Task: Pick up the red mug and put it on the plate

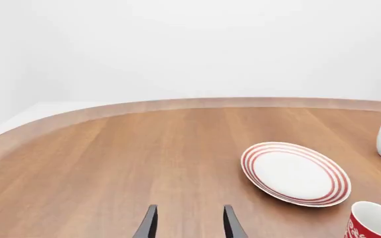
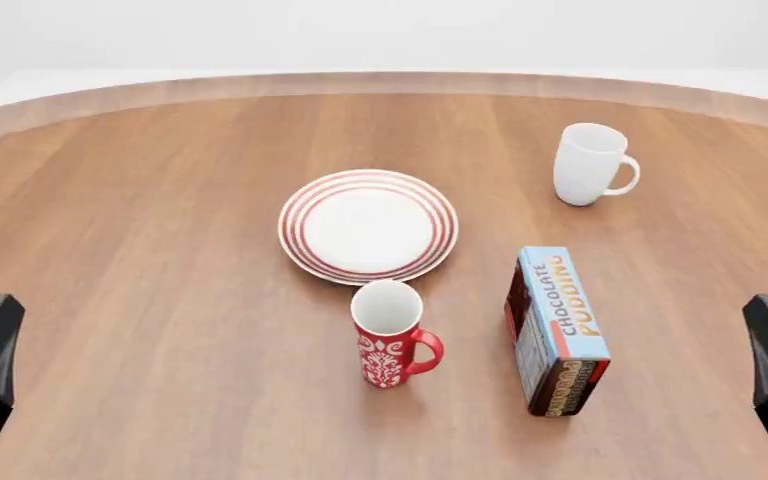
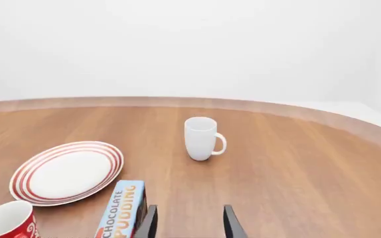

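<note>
My left gripper [image 1: 189, 224] and right gripper [image 3: 189, 222] hang with fingers apart, holding nothing; the tall red patterned ceramic mug [image 2: 390, 345] stands upright on the wooden table [image 2: 157, 250], just near the round white red-ringed plate [image 2: 368, 226].

Simulated tabletop: bare white backdrop, round wooden table [image 2: 157, 250].

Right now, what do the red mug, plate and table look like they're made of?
Red mug: looks like glazed ceramic, with a smooth white interior and a red outside bearing a white ornamental print.
Plate: likely glazed ceramic too, smooth white with red rim rings.
Table: looks like wood or wood veneer, with visible grain and plank lines and a matte finish.
It's a simulator render, so I can't be sure.
</note>
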